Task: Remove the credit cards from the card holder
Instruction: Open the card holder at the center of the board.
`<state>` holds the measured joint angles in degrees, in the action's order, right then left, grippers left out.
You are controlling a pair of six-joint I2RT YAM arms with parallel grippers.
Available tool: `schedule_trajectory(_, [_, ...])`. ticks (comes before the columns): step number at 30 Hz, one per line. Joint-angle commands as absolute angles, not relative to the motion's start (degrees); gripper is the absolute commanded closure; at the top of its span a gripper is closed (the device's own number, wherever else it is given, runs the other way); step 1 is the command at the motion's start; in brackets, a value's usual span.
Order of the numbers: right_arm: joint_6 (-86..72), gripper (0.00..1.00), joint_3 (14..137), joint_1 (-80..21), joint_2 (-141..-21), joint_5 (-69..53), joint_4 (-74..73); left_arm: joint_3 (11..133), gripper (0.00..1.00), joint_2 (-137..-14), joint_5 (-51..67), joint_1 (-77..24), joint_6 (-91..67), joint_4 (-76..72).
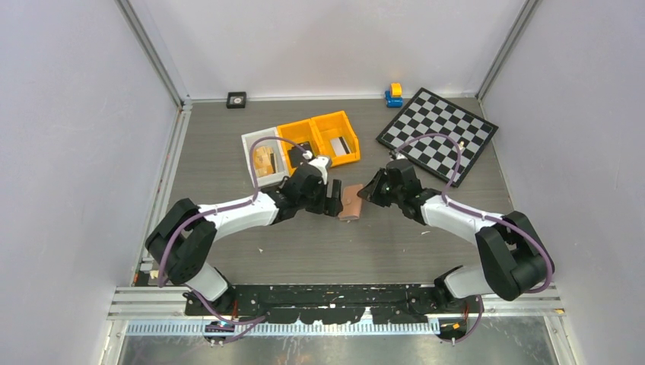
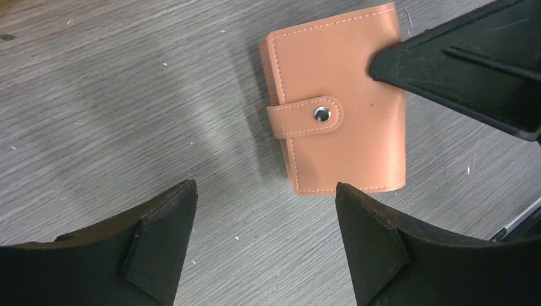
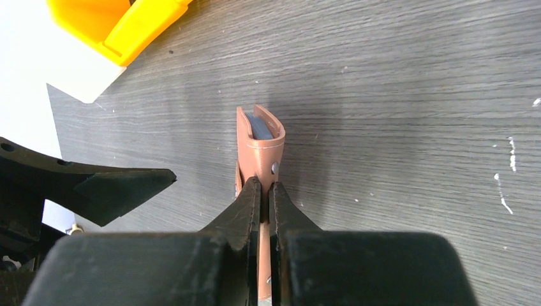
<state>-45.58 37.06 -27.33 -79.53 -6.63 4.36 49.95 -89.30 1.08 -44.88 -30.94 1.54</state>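
Two claws meet at the card holder (image 1: 351, 202) near the middle of the desk (image 1: 304, 243), in front of the orange bins (image 1: 319, 137). The right claw (image 3: 265, 191) is pinched tight on one edge of the tan holder, whose snap tab (image 2: 306, 116) is fastened; a grey-blue edge, seemingly of the credit cards (image 3: 258, 127), shows at its far end. The left claw (image 2: 265, 191) hangs just beside the holder, spread wide and gripping nothing.
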Motion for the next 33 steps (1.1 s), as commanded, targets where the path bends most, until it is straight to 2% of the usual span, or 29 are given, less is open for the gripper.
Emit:
schedule_trajectory(1, [-44.78, 0.99, 38.62, -28.34, -78.01, -8.45, 5.51, 53.43, 0.18, -88.15, -1.82, -47.00, -27.07, 2.28])
schedule_trajectory(14, [-44.04, 1.00, 39.86, -31.46, -78.91, -8.31, 5.50, 58.73, 0.21, -95.72, -1.39, -47.70, -26.38, 5.96])
schedule_trajectory(16, [-44.03, 0.99, 39.96, -31.58, -79.09, -7.78, 5.18, 60.12, 0.26, -97.44, -2.89, -47.73, -26.69, 7.88])
schedule_trajectory(20, [-44.12, 0.99, 39.91, -31.49, -78.46, -5.19, 4.02, 64.54, 0.52, -100.65, -8.79, -47.64, -27.17, 15.94])
schedule_trajectory(26, [-44.49, 0.99, 39.77, -31.45, -77.46, -3.44, 3.07, 68.11, 0.61, -104.69, -13.00, -47.11, -27.29, 21.95])
schedule_trajectory(30, [-44.30, 1.00, 39.97, -31.46, -77.34, -2.71, 2.29, 66.52, 0.73, -104.65, -8.66, -43.75, -29.35, 20.36])
schedule_trajectory(33, [-44.21, 0.99, 40.17, -31.27, -77.67, -2.26, 1.71, 64.86, 0.77, -103.28, -7.76, -41.97, -30.30, 19.52])
